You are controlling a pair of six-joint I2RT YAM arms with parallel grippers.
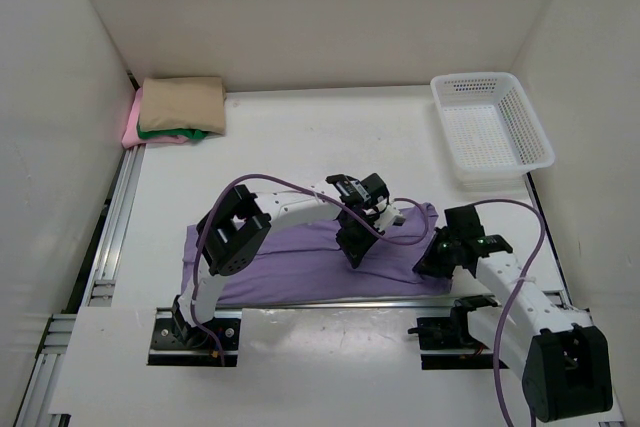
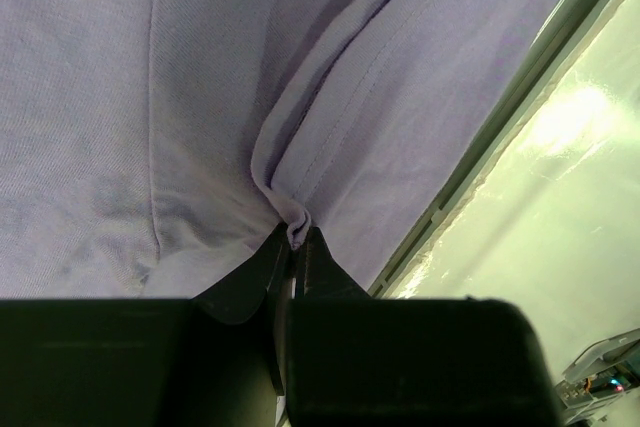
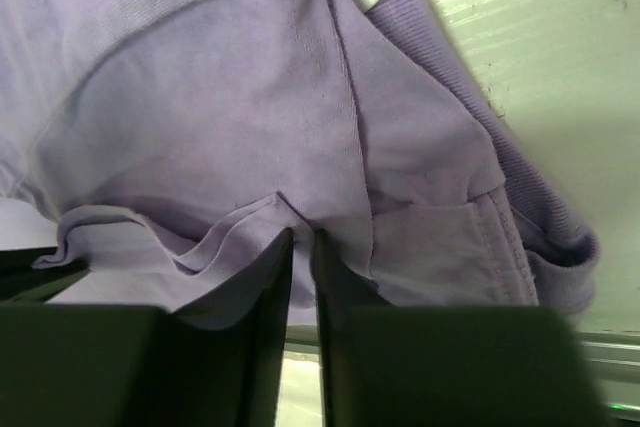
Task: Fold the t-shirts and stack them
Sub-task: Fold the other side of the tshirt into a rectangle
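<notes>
A lavender t-shirt [image 1: 300, 267] lies spread along the table's near edge. My left arm reaches across it, and my left gripper [image 1: 352, 250] is down on its middle right part. In the left wrist view that gripper [image 2: 296, 234] is shut on a small pinch of the lavender cloth [image 2: 150, 97] beside a hemmed fold. My right gripper [image 1: 428, 259] is at the shirt's right end near the collar [image 3: 520, 177]. It [image 3: 303, 242] is closed to a narrow gap with a fold of lavender cloth [image 3: 200, 97] caught between its tips. A folded stack sits at the back left: tan t-shirt [image 1: 183, 104] over dark green [image 1: 200, 133] over pink [image 1: 132, 127].
A white mesh basket [image 1: 540, 137] stands at the back right. White walls enclose the table on three sides. A metal rail [image 1: 330, 302] runs along the near edge just below the shirt, and another rail [image 1: 110, 237] runs down the left side.
</notes>
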